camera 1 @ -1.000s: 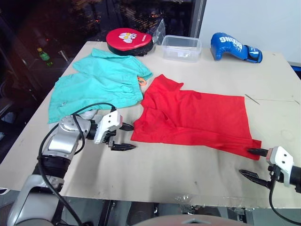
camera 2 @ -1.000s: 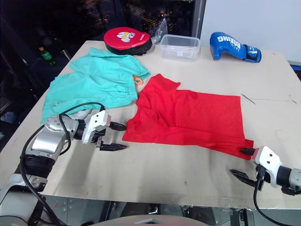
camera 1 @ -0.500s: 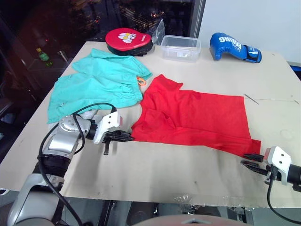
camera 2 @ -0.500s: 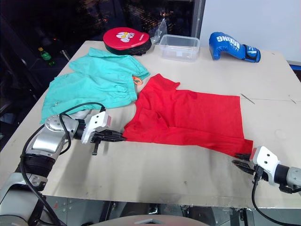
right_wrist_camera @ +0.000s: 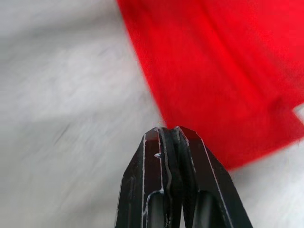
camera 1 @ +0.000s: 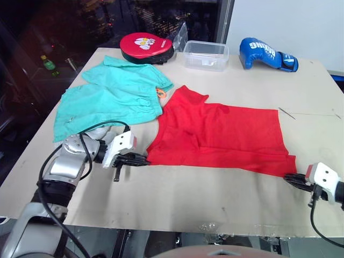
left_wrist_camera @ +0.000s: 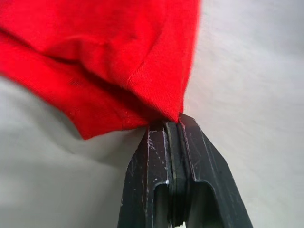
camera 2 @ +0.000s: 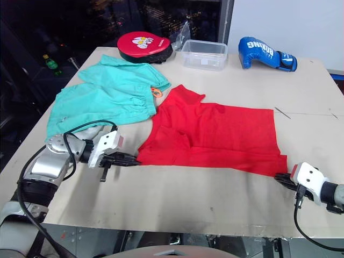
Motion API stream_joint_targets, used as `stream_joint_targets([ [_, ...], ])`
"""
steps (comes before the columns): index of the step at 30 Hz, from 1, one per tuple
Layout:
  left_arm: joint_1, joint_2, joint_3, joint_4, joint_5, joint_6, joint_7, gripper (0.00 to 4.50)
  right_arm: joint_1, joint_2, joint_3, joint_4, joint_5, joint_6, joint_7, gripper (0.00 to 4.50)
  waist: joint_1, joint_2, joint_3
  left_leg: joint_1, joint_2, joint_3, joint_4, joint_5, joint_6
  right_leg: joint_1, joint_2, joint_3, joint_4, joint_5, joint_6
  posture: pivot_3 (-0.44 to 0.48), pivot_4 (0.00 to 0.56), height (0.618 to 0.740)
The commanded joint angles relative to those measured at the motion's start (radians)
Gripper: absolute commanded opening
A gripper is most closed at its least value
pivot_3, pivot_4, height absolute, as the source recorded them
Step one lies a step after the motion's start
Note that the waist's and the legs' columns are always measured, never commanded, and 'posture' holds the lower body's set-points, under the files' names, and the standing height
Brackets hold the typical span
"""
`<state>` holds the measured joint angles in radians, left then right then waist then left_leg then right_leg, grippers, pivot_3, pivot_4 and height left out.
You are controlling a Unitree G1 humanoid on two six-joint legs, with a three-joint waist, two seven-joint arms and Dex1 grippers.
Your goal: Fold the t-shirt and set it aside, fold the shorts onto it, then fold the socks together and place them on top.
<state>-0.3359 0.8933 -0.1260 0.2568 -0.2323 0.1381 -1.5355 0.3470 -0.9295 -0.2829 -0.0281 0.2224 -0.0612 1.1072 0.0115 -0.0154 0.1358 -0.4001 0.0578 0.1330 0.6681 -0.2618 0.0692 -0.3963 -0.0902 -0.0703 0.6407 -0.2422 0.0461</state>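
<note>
The t-shirt (camera 1: 220,137) is lying flat at the middle of the tabletop (camera 1: 177,188), its long axis running across the robot from left to right, collar end toward the left arm and hem end toward the right arm. The left gripper (camera 1: 141,159) is resting at the near left corner of the shirt; in the left wrist view its 2 fingers (left_wrist_camera: 178,166) are pressed together, with the folded red edge pinched at their tips. The right gripper (camera 1: 293,179) is lying at the near right corner; in the right wrist view its fingers (right_wrist_camera: 178,171) are likewise closed against each other, their tips at the red cloth, though whether any fabric is actually caught between them cannot be told. Each arm is therefore nearest its own end of the near edge, and the body of the shirt is extending away from both grippers toward the far side, which is the direction a first fold has already carried the near side.

The shirt is thin, soft, matte knit, creased near the left sleeve. The shorts (camera 1: 110,97) are lying spread out, gathered at the waistband, just beyond the shirt's left end. The tabletop is pale, scuffed board.
</note>
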Motion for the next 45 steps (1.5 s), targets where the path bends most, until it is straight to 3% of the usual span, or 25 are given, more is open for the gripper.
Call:
stream_joint_targets([
  [1, 0.047, 0.043, -0.004, -0.037, -0.008, 0.026, -0.045, 0.0, 0.042, -0.021, -0.031, -0.032, 0.029, 0.013, 0.041, 0.08, 0.0, 0.0, 0.0, 0.0, 0.0, 0.0, 0.0, 0.0, 0.0, 0.0, -0.001, 0.0, 0.0, 0.0, 0.0, 0.0, 0.15, 0.74],
  [3, 0.049, 0.037, -0.001, -0.032, -0.006, 0.016, -0.028, 0.0, 0.039, -0.023, -0.052, -0.065, 0.063, 0.036, 0.04, 0.08, 0.001, 0.0, 0.0, 0.0, 0.0, 0.0, 0.0, 0.0, 0.0, 0.0, -0.004, 0.0, 0.0, 0.0, -0.001, 0.0, 0.15, 0.74],
  [6, 0.043, 0.028, 0.0, -0.029, -0.011, 0.023, -0.017, 0.0, 0.045, -0.047, -0.066, -0.104, 0.088, 0.076, 0.057, 0.89, 0.0, 0.001, 0.0, 0.0, 0.0, 0.0, -0.001, 0.0, 0.0, 0.0, -0.006, -0.002, 0.0, -0.001, -0.001, 0.0, 0.15, 0.74],
  [11, 0.036, 0.026, -0.004, -0.019, -0.007, 0.014, -0.018, 0.0, 0.008, -0.048, -0.049, -0.121, 0.069, 0.103, 0.033, 3.24, 0.001, 0.002, 0.0, 0.0, 0.0, 0.0, 0.0, 0.0, 0.0, 0.0, -0.007, -0.003, 0.0, -0.001, -0.001, 0.0, 0.15, 0.74],
  [19, 0.026, 0.02, -0.006, -0.006, -0.003, 0.007, -0.012, 0.0, -0.133, -0.043, 0.049, -0.005, 0.047, 0.202, 0.029, 3.24, 0.001, 0.002, 0.0, 0.0, -0.001, 0.0, 0.0, 0.0, 0.001, 0.0, -0.007, -0.003, 0.0, -0.001, -0.001, 0.0, 0.15, 0.74],
  [22, 0.024, 0.017, -0.009, -0.008, -0.003, 0.006, -0.014, 0.0, -0.173, -0.059, 0.088, 0.014, 0.06, 0.237, 0.082, 2.39, 0.001, 0.002, 0.0, 0.0, -0.001, 0.0, 0.0, 0.0, 0.001, 0.0, -0.007, -0.003, 0.0, -0.001, -0.001, 0.0, 0.15, 0.74],
  [27, 0.043, 0.026, -0.003, -0.018, -0.007, 0.003, -0.018, 0.0, -0.19, -0.091, 0.09, 0.026, 0.048, 0.225, 0.113, 0.05, 0.002, 0.002, 0.0, 0.0, -0.001, 0.0, 0.0, 0.0, 0.001, 0.0, -0.008, -0.004, 0.0, -0.001, -0.001, 0.0, 0.15, 0.74],
  [33, 0.135, 0.071, 0.014, -0.137, -0.053, 0.054, -0.043, 0.0, -0.069, -0.143, 0.014, -0.008, 0.06, 0.213, 0.161, 0.05, 0.001, 0.003, 0.0, -0.001, -0.001, 0.0, -0.001, -0.001, 0.001, 0.0, -0.009, -0.004, -0.001, -0.001, -0.001, 0.0, 0.15, 0.74],
  [40, 0.223, 0.169, -0.017, -0.194, -0.102, 0.084, -0.079, 0.0, 0.218, -0.168, -0.156, -0.244, 0.176, 0.444, 0.243, 0.05, 0.001, 0.005, 0.0, -0.001, -0.001, -0.001, -0.003, -0.002, 0.002, -0.001, -0.01, -0.006, -0.003, -0.001, -0.001, 0.0, 0.15, 0.74],
  [45, 0.248, 0.21, -0.038, -0.217, -0.138, 0.094, -0.079, 0.0, 0.306, -0.131, -0.187, -0.331, 0.179, 0.495, 0.222, 0.05, -0.001, 0.005, 0.0, -0.001, -0.001, -0.001, -0.005, -0.004, -0.002, -0.001, -0.01, -0.006, -0.004, -0.003, -0.004, 0.0, 0.15, 0.74],
])
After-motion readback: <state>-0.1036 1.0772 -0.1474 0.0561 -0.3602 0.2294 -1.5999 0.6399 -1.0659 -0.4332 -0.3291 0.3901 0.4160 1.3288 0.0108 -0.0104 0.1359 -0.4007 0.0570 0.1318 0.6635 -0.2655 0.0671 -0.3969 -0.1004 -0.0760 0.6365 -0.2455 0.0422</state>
